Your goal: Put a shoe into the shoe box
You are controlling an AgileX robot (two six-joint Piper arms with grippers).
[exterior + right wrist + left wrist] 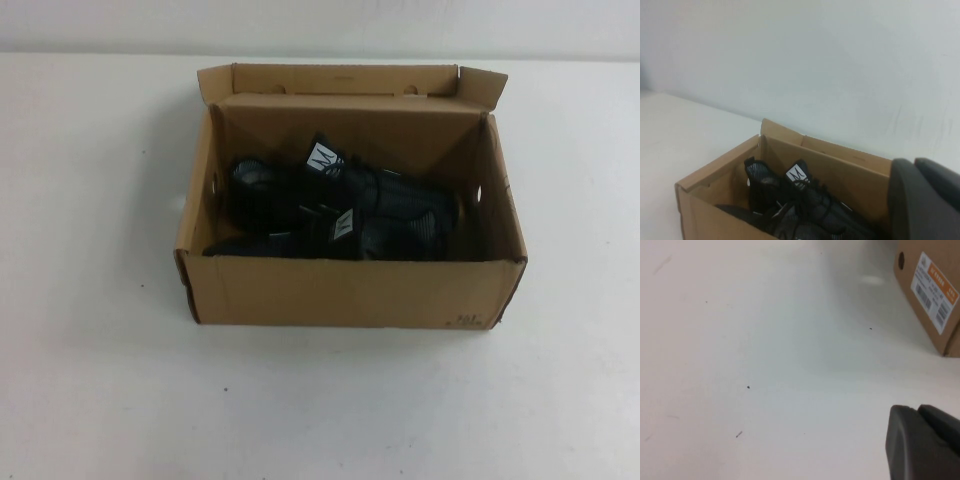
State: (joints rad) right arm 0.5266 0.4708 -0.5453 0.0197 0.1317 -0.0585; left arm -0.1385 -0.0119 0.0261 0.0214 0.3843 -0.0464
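Note:
The brown cardboard shoe box (350, 292) stands mid-table with its flap lid folded back at the far side. Inside it lie two black knit shoes with white tongue labels, one toward the back (335, 180) and one toward the front (350, 238). Neither arm shows in the high view. My left gripper (917, 409) is shut and empty, low over the bare table, with a labelled end of the shoe box (935, 315) some way beyond it. My right gripper (914, 162) is shut and empty, beside and above the shoe box (715, 180), pointing about level across it, with the shoes low in its view.
White tabletop (100, 380) surrounds the box on all sides. A pale wall (815, 60) rises behind the table's far edge. An orange and white label (937, 292) is stuck on the box's end wall.

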